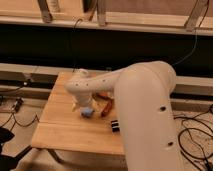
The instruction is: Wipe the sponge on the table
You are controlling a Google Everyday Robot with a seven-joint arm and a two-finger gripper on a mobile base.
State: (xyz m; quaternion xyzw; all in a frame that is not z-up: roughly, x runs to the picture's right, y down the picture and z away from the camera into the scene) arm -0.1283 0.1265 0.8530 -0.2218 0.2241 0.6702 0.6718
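Just below your jaws, which are hanging released low over the tabletop [60, 131], the sponge [87, 112] is lying flat, so any sideways drift is risking knocking it into the red object [105, 106] beside them.

Bulky white rounded arm [145, 100], small dark screws [161, 107]

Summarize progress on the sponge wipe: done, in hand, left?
Done: the approach; the gripper is low over the table, right beside the sponge. In hand: the grasp, with jaws open and no grip on the sponge visible. Left: closing on it and all the wiping.
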